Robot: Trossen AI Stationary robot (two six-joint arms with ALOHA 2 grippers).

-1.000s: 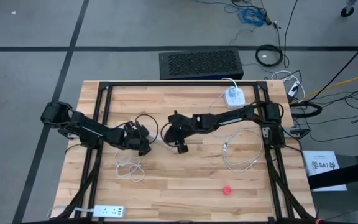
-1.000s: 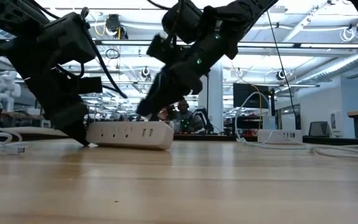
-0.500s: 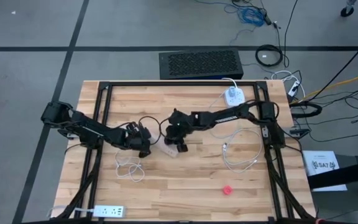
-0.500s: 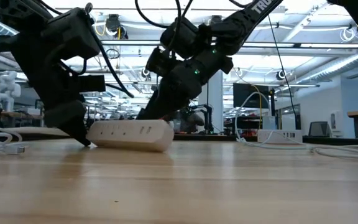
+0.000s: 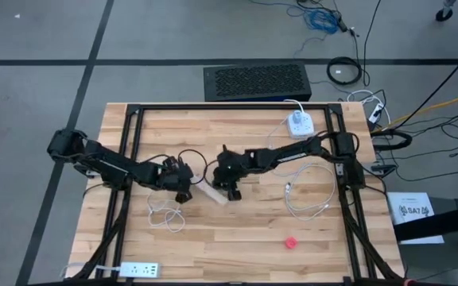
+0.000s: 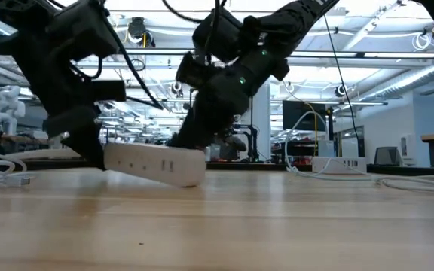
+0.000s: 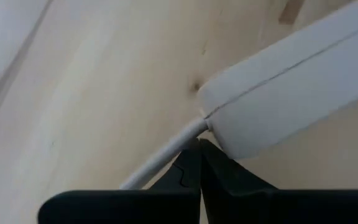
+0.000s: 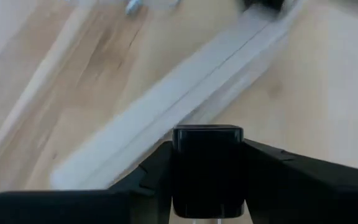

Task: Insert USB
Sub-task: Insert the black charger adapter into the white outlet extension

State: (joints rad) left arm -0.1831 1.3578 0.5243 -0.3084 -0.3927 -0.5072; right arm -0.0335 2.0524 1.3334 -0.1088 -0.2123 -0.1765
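Spanning the middle of the room's grey floor, the pale wooden plank surface (image 5: 237,238) carries a black frame, loose white cables (image 5: 304,199) and a small red cap (image 5: 291,242). Near its centre lies the white power strip (image 5: 211,192), one end tilted up off the wood. The left gripper (image 5: 183,189), jaws fully closed, presses at the strip's cable end. The right gripper (image 5: 230,191) grips a black USB charger block (image 8: 207,171) just above the strip.

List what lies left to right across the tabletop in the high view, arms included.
Small power strip → loose white cable → left gripper → white power strip → right gripper → red object → coiled white cable.
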